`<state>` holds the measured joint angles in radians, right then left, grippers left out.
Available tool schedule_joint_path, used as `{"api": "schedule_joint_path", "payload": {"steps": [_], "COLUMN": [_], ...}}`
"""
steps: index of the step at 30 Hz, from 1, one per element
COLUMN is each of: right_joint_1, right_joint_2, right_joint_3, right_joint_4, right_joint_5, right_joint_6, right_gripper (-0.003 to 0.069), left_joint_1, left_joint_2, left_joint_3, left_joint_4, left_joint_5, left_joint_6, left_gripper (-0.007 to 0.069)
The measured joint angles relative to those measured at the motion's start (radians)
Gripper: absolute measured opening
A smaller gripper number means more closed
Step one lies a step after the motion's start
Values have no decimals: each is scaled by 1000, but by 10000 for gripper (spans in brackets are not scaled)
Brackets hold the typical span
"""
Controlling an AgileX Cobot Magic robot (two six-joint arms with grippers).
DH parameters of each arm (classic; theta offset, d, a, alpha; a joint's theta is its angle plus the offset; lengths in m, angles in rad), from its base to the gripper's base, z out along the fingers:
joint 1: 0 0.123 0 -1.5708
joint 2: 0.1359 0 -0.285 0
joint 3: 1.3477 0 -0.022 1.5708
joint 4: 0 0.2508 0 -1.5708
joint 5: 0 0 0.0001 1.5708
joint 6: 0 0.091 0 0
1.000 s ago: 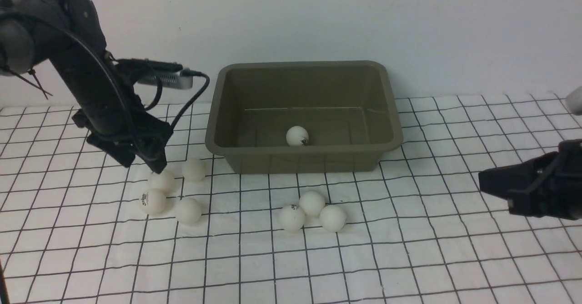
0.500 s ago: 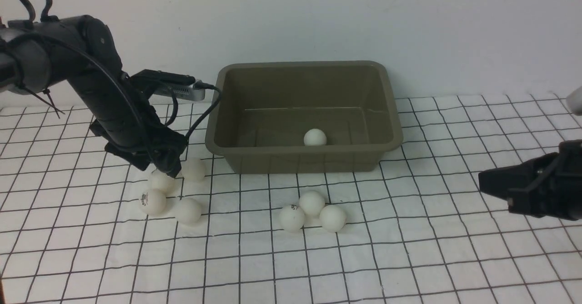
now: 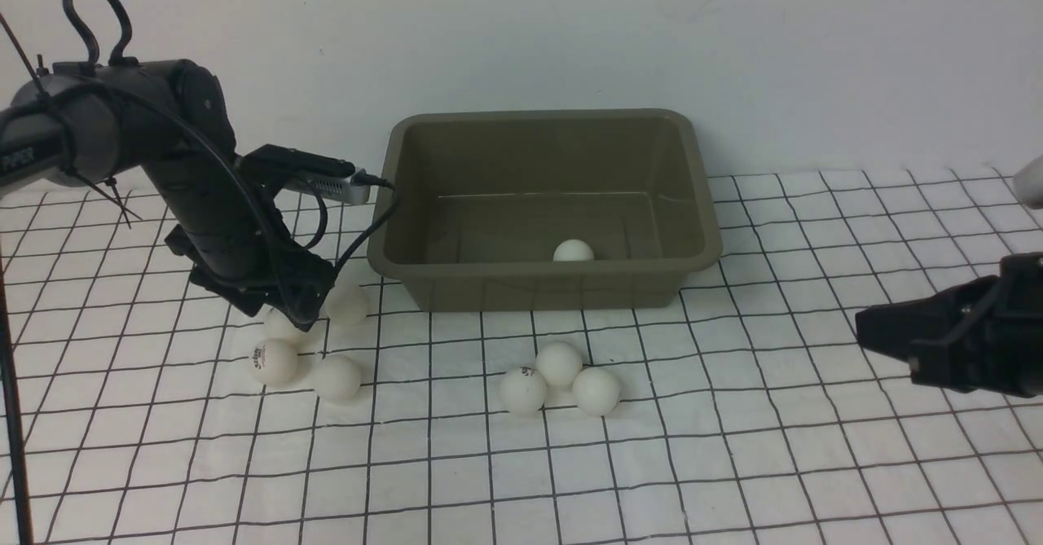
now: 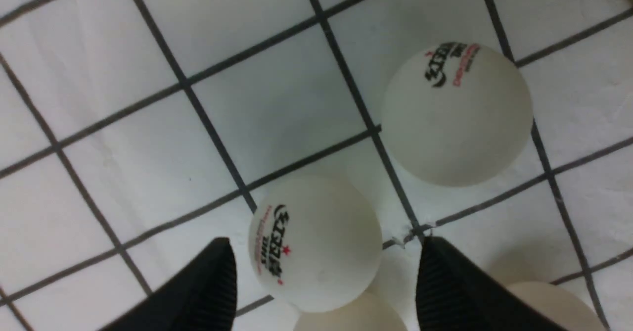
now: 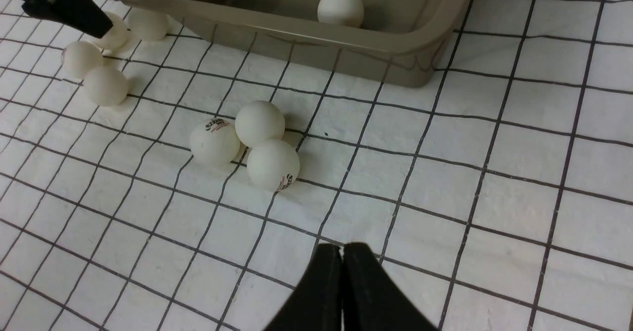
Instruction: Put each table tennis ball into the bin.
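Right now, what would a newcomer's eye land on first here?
The olive-grey bin at the back middle, with a single white ball inside. Left of it, the left gripper hangs open astride one ball of a group of four on the checked cloth. Three more balls sit clustered in front of the bin, and the right gripper is shut at the far right.

one bin (image 3: 538,288). eight balls: one ball (image 3: 574,250) inside the bin, four balls (image 3: 336,377) by its left front corner, three balls (image 3: 559,363) just in front of it. two grippers: left gripper (image 3: 303,317), right gripper (image 3: 862,333).
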<state>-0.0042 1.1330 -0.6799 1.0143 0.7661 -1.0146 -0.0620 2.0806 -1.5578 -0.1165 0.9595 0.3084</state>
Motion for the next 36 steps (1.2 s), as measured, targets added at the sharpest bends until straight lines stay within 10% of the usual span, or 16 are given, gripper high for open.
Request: {"api": "schedule_joint_path", "payload": {"steps": [25, 36], "right_joint_1": [0, 0], "right_joint_2": [0, 0], "right_joint_3": [0, 0], "right_joint_4": [0, 0], "right_joint_5": [8, 8], "right_joint_6": [0, 0], "right_gripper": [-2, -2], "left_joint_1": [0, -84], "left_joint_2": [56, 12], "left_joint_3": [-215, -479], "left_joint_4": [192, 30], "left_joint_5": [142, 235], "left_joint_6": [-99, -93], "left_gripper": [351, 351]}}
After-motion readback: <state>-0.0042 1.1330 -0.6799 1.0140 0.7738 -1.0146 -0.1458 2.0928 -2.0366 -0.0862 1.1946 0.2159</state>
